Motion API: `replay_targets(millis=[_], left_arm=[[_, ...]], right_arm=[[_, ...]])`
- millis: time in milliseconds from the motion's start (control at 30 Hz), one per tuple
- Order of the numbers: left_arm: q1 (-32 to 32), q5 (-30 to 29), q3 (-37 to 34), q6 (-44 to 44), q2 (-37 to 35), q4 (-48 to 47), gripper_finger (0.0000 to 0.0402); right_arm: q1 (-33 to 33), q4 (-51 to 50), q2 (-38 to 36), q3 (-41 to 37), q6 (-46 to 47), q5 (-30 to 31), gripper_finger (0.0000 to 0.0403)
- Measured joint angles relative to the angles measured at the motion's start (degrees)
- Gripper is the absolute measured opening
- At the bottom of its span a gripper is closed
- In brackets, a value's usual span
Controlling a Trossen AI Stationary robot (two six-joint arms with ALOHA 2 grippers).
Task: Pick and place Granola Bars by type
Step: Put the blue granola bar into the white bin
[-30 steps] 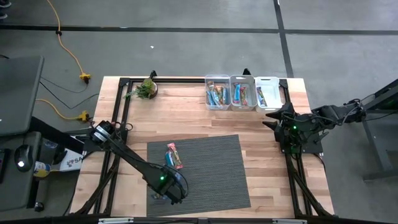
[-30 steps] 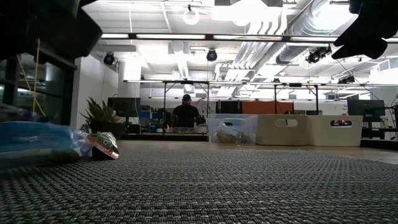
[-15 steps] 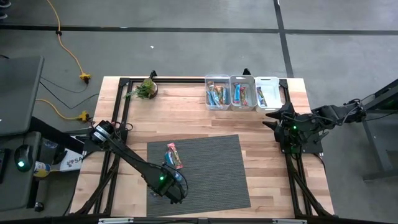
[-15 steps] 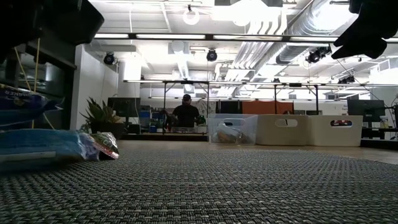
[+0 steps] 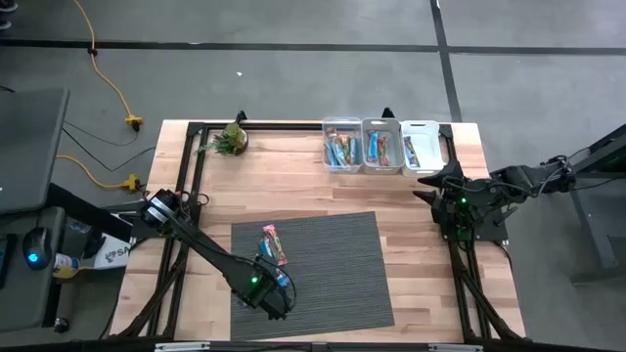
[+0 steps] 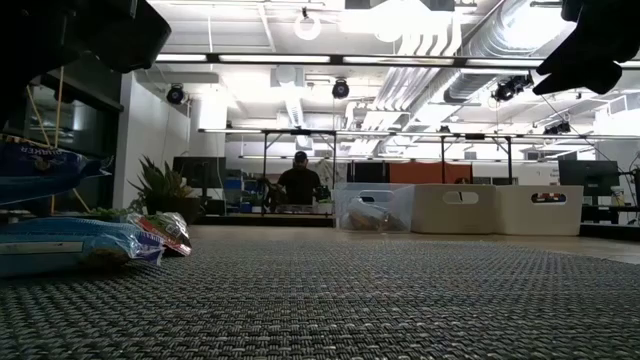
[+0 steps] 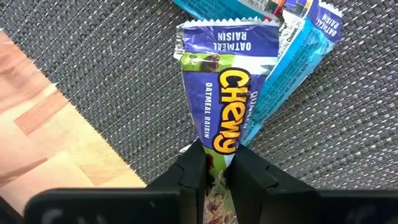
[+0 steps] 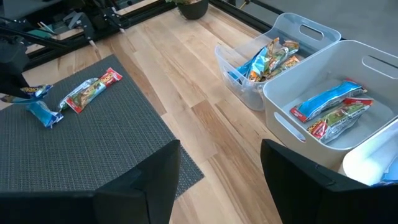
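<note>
My table (image 5: 411, 244) carries a grey mat (image 5: 333, 264) and three bins (image 5: 381, 147) at its far edge. My right claw (image 8: 217, 180) waits near the bins, fingers spread, holding nothing. My left claw (image 7: 215, 177) is clamped on one end of a purple Chewy oatmeal raisin bar (image 7: 224, 99), raised just over a light blue bar (image 7: 292, 68) on the mat. I'd lift straight up, keep the pinch firm, then carry toward the matching bin.
</note>
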Motion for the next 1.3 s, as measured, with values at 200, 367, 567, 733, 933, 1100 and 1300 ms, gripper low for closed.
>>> replay_targets(millis=[200, 367, 567, 733, 933, 1100, 1300], left_arm=[[0.04, -5.33, 0.0, 0.41, -0.46, 2.79, 0.0036], [1.03, -15.19, 0.13, 2.66, -2.25, 6.76, 0.0042], [4.6, -29.35, 1.97, 16.09, -5.47, 13.9, 0.0043], [9.23, -32.81, 4.4, 36.77, -6.4, 25.74, 0.0044], [16.09, -31.46, 5.91, 55.62, -6.37, 42.1, 0.0044], [21.26, -26.18, 5.88, 65.04, -6.32, 55.04, 0.0044], [25.45, -20.33, 5.86, 70.18, -6.29, 62.5, 0.0044]], right_arm=[[0.01, 0.01, 0.0, 0.0, 0.25, -0.48, 0.0209], [0.0, 0.97, 0.04, -0.02, 0.11, -0.89, 0.0209], [0.02, 5.49, 0.52, -0.02, -1.92, -2.73, 0.0209], [0.01, 13.3, 2.15, -0.02, -4.83, -3.77, 0.0209], [0.02, 24.85, 5.37, -0.02, -9.04, -6.16, 0.0209], [-0.02, 32.15, 8.12, -0.02, -10.6, -8.98, 0.0209], [-0.02, 41.62, 12.24, -0.02, -14.21, -11.0, 0.0209]])
